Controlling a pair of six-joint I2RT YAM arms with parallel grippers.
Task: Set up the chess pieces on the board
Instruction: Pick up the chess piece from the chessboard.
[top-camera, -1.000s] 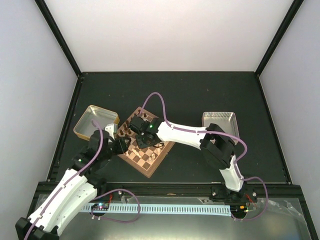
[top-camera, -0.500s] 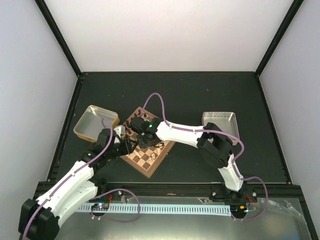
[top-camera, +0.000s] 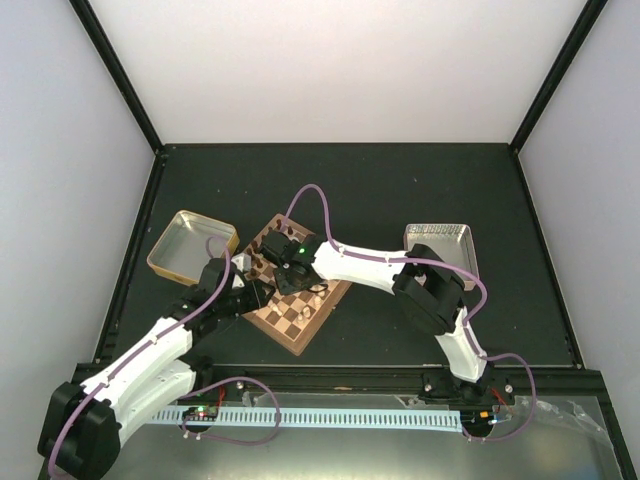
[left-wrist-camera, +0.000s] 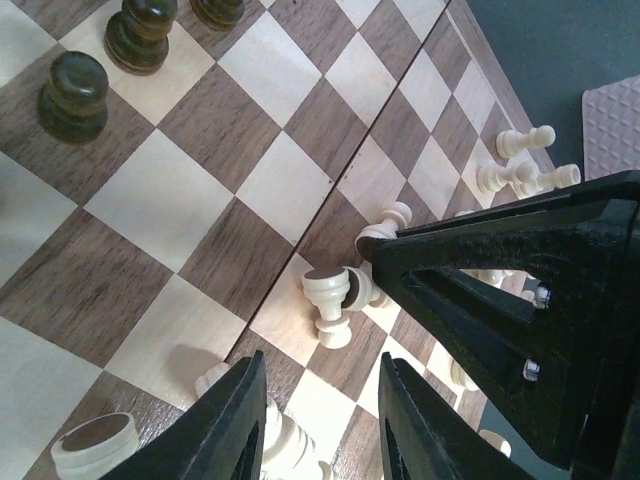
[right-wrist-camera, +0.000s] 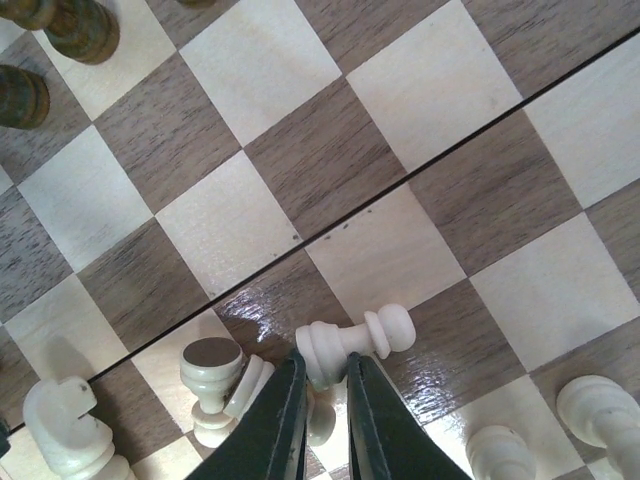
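The right gripper (right-wrist-camera: 324, 375) is pinched, as far as this close view allows, on the base of a pale pawn (right-wrist-camera: 360, 338). The pawn lies on its side on the chessboard (right-wrist-camera: 300, 150), near the centre seam. The left gripper (left-wrist-camera: 320, 375) hangs with jaws apart just above toppled pale chessmen (left-wrist-camera: 330, 300). Dark chessmen (left-wrist-camera: 72, 95) stand upright at that view's upper left.

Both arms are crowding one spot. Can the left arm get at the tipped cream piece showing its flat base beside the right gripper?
Probably, tightly: the left gripper hangs open just short of that tipped piece with bare board between. The right gripper, shut on the neighbouring pawn, crowds one side.
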